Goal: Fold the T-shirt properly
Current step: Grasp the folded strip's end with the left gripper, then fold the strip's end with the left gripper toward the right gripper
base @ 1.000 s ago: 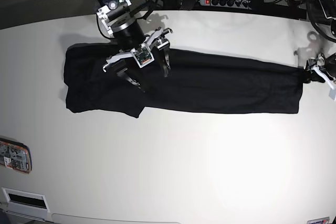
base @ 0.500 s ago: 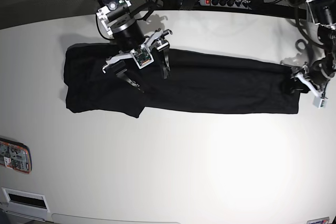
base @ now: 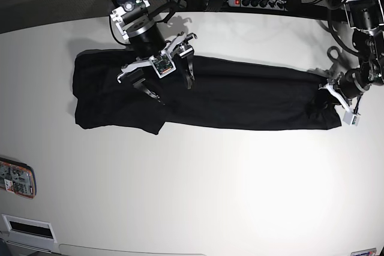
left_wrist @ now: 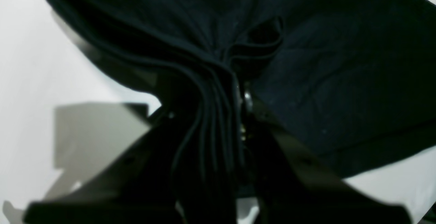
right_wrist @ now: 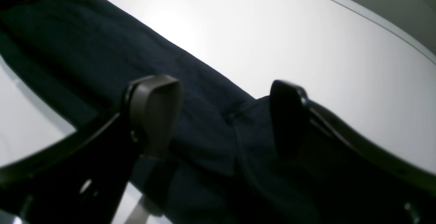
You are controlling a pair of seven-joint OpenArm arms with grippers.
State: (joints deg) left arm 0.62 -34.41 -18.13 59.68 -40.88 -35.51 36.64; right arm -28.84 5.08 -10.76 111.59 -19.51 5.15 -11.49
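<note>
Between left pincer [left_wrist: 235, 108] tips: bunched T-shirt [base: 240, 100] hem, clamped; right pincer [base: 171, 82] agape above shirt.

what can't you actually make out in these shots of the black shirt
- Left wrist view: bunched T-shirt covers the left gripper; its fingertips are hidden.
- Right wrist view: right gripper blocks the cloth below it; contact unclear.
- Base view: object at the table's left edge is cut off, too small to identify.

bright overhead glare on the table [base: 252, 184]; wrist views blurred, dim.
</note>
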